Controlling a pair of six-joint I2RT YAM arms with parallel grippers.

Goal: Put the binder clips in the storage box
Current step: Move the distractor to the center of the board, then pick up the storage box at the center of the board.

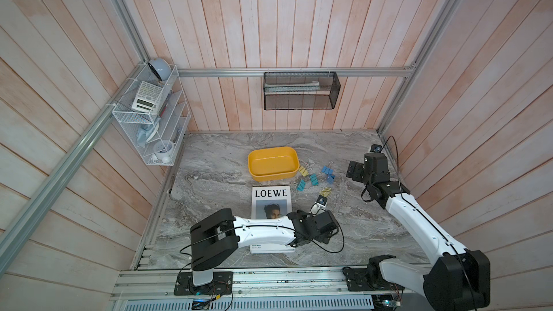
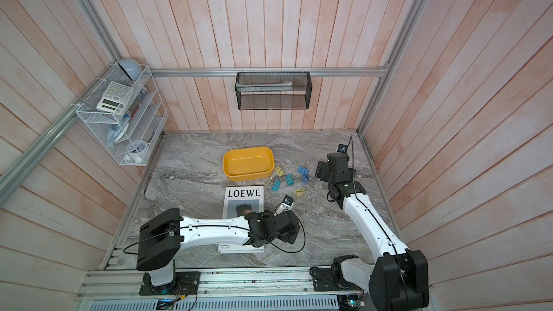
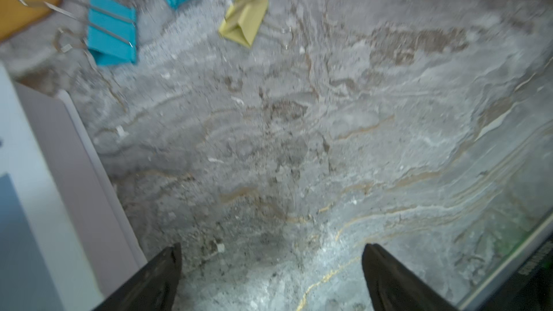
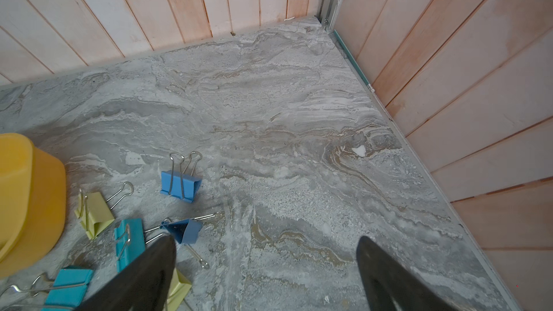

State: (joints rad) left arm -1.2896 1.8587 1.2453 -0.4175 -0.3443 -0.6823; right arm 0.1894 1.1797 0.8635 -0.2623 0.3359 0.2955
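The yellow storage box point(image 1: 273, 175) point(image 2: 248, 175) sits empty on the marble table. Just right of it lie several binder clips: pale yellow point(image 1: 303, 170), teal point(image 1: 314, 179) and blue point(image 1: 327, 170). My right gripper point(image 4: 266, 243) point(image 1: 354, 172) hangs open over bare marble to the right of the cluster, with a blue clip point(image 4: 185, 230) beside one finger. My left gripper point(image 3: 270, 249) is open and empty above the table by the magazine's right edge. A teal clip point(image 3: 112, 28) and a pale yellow clip point(image 3: 245, 16) lie well ahead of it.
A LOEWE magazine point(image 1: 270, 201) lies in front of the box, partly under my left arm. A black mesh basket point(image 1: 300, 91) hangs on the back wall. A white wire rack point(image 1: 152, 118) hangs at the left. Wooden walls close in the table.
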